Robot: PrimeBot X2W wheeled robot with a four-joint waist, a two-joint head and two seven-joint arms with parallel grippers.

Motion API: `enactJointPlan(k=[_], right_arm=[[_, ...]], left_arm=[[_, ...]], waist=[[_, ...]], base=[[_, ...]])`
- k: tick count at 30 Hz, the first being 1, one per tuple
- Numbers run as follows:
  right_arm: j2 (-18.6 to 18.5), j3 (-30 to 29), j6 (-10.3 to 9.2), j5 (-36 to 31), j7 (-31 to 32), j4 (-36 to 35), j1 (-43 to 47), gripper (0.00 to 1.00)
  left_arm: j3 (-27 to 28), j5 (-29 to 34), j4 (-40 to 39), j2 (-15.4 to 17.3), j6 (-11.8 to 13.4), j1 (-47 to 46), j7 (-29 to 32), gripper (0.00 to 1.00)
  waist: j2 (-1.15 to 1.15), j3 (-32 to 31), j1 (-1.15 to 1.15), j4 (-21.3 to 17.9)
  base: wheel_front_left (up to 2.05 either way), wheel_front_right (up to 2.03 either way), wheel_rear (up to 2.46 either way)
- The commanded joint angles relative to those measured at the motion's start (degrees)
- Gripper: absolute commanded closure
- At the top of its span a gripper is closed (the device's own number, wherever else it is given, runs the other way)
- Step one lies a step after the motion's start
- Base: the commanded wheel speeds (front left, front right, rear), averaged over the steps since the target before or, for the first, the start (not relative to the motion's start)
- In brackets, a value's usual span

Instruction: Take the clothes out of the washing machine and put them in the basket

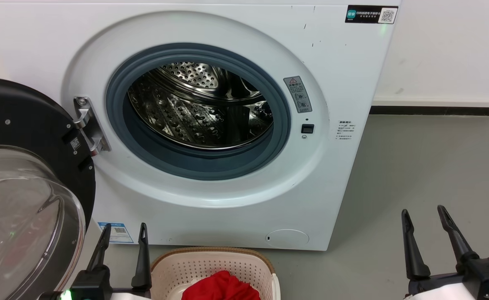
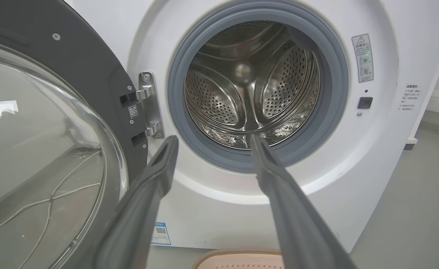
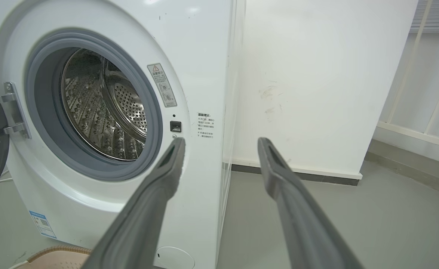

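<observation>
The left gripper (image 1: 125, 227) and right gripper (image 1: 423, 210) both gape wide, empty-handed; one red garment (image 1: 220, 286) lies in the single basket (image 1: 211, 251).

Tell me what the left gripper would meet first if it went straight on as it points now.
Likely the washer: the left gripper points at the lower part of its open porthole, so it would meet the grey seal, or pass over it into the drum. Depth is unclear.

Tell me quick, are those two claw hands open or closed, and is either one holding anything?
Left gripper: open, holding nothing.
Right gripper: open, holding nothing.
</observation>
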Motion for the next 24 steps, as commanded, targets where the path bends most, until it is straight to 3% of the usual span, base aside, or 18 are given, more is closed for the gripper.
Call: enactJointPlan(k=[1, 5, 6, 10, 24], right_arm=[[0.01, 0.03, -0.06, -0.37, -0.11, 0.24, 0.21, 0.0], [0.01, 0.15, -0.06, -0.49, -0.11, 0.45, -0.04, 0.0], [0.01, 0.12, 0.0, -0.01, 0.01, 0.51, 0.02, 1.0], [0.07, 0.22, 0.01, 0.78, 0.27, 2.53, 0.49, 1.0], [-0.59, 0.29, 0.0, 18.67, 3.63, 4.83, -2.18, 1.0]], left_arm=[[0.35, -0.08, 0.17, -0.29, -0.19, 0.35, -0.15, 0.0], [0.43, -0.62, 0.99, -0.58, -1.17, 0.12, -0.15, 0.0], [0.47, -0.59, 1.13, -0.3, -1.16, -0.01, 0.03, 1.0], [0.62, -1.18, 3.41, -0.4, -1.22, 0.49, 0.6, 1.0], [1.93, -17.61, 4.99, -0.63, -2.43, -2.22, 4.61, 1.0]], waist=[[-0.01, -0.01, 0.0, -0.06], [-0.01, 0.04, 0.0, -0.23], [-0.01, 0.04, 0.0, -0.23], [-0.01, 0.07, 0.0, -0.25], [-0.01, 0.53, 0.0, -0.36]], base=[[0.0, 0.0, 0.0], [0.0, 0.0, 0.0], [0.0, 0.0, 0.0], [0.0, 0.0, 0.0], [0.0, 0.0, 0.0]])
